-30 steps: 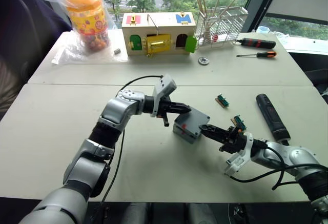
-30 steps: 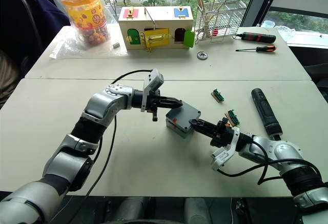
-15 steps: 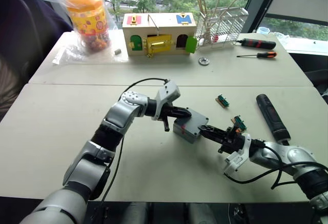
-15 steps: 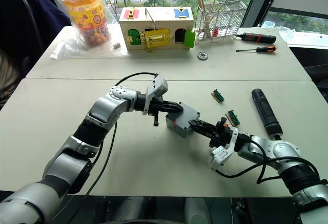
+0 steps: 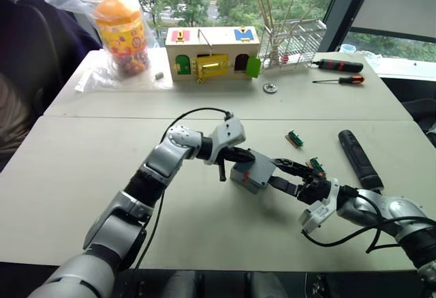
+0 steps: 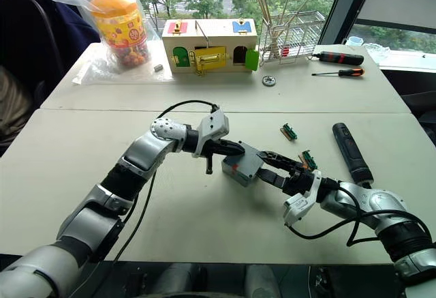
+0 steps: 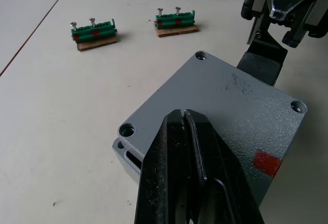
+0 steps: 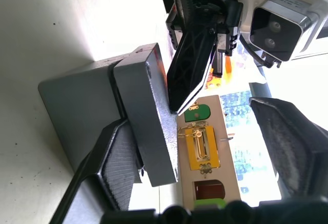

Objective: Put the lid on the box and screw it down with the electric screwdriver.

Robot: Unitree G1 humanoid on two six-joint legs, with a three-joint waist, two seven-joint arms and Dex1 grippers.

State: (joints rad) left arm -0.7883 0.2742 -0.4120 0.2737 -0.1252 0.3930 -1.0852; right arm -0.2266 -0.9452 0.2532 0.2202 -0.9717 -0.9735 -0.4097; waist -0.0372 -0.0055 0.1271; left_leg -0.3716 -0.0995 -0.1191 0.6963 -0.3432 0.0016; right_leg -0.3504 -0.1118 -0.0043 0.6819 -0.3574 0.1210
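Now-parted right gripper around one box; left gripper closed atop lid.

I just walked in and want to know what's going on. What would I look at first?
First, the two robot hands meeting at the grey box in the middle of the near table. The left hand is shut and presses its tips on the lid, while the right hand is open around the box's side. Behind, on the far table, sits a wooden box with coloured doors.
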